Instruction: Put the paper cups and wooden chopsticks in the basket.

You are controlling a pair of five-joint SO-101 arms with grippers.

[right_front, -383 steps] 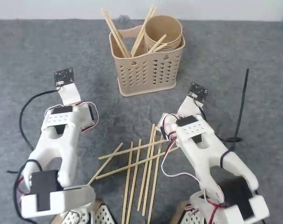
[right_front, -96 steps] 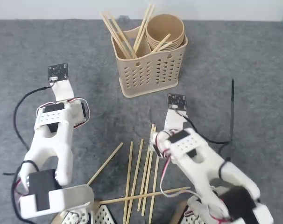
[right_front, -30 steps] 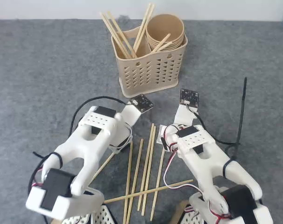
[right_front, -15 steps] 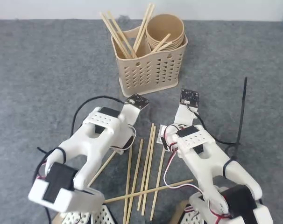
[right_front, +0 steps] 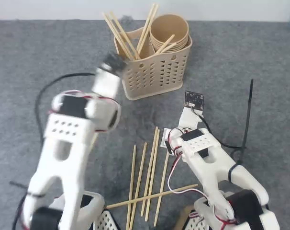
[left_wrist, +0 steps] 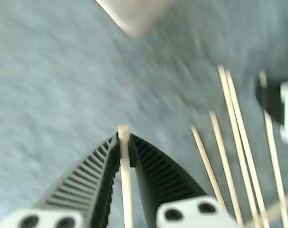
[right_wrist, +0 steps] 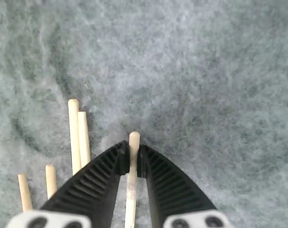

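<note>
On the grey carpet, before the basket: two arms, each gripping one wooden chopstick.

The basket stands at the far side and holds the nested paper cups beside several leaning sticks. The left arm is raised just beside the basket's near corner, and the jaws of the left gripper are clamped on a chopstick close to its end. The right gripper sits low over the carpet with its jaws pinched on another chopstick near its tip; whether that stick is lifted cannot be told. The loose chopsticks lie between the arms. Each stick is probably light, stiff and smooth, so an end grip may let it pivot or slip; a hold nearer mid-length would likely carry it steadier.
</note>
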